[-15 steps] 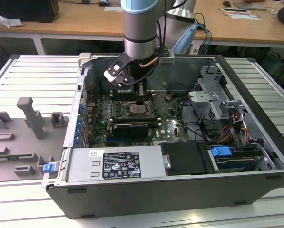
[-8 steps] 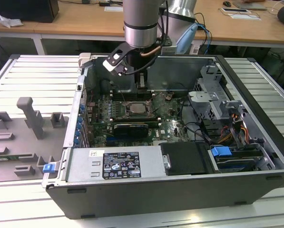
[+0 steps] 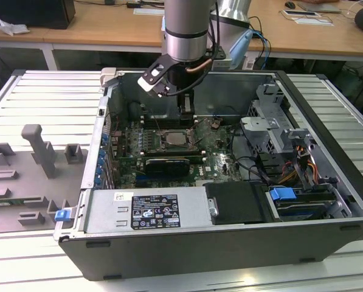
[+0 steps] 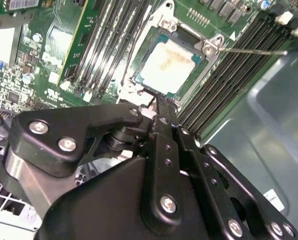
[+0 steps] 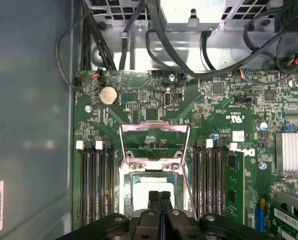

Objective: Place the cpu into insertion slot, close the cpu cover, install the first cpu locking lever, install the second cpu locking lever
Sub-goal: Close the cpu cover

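Observation:
The cpu (image 5: 153, 183) lies pale face up in the insertion slot (image 5: 127, 190) in the middle of the green motherboard (image 3: 217, 159); it also shows in the second wrist view as the cpu (image 4: 169, 62). The cpu cover (image 5: 154, 142) is swung open on the far side of the socket, and bare board shows through its window. A thin wire locking lever (image 4: 253, 50) sticks out sideways from the socket corner, unlatched. My gripper (image 5: 159, 196) hangs just over the cpu's near edge, shut, with nothing between its fingers. In the exterior view the gripper (image 3: 184, 107) is inside the case.
Long memory slots (image 5: 96, 185) flank the socket on both sides. Black cables (image 5: 153, 35) loop near the case wall. A power supply (image 3: 151, 210), a black cover (image 3: 236, 202) and a drive cage (image 3: 272, 131) crowd the case. A grey fixture (image 3: 38, 152) stands at the exterior view's left.

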### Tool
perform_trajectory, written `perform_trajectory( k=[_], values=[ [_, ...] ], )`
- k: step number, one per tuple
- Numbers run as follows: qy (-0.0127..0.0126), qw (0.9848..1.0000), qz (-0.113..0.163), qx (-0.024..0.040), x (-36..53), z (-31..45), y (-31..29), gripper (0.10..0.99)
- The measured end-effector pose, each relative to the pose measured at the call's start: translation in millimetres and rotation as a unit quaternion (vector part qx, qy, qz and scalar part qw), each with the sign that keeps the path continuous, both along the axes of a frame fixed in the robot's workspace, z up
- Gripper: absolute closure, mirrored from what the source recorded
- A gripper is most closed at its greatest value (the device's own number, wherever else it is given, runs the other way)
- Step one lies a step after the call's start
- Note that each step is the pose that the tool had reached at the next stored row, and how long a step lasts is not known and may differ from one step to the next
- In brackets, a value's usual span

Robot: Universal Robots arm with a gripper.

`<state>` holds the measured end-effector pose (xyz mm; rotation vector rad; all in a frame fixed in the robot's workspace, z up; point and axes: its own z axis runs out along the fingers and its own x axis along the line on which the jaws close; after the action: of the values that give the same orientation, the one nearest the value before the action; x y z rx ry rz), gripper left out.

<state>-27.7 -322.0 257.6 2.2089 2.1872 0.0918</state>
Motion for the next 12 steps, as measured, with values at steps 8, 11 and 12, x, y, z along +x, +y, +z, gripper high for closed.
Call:
perform_trajectory(
  k=[8,11,12],
  values=[
    [0.0004,1.0,0.0,-0.0001,7.8,4.1,0.1,0.98],
    [0.0016,1.0,0.0,-0.0001,19.8,4.2,0.0,0.98],
    [0.0017,1.0,0.0,-0.0002,21.4,5.1,0.0,0.98]
  ],
)
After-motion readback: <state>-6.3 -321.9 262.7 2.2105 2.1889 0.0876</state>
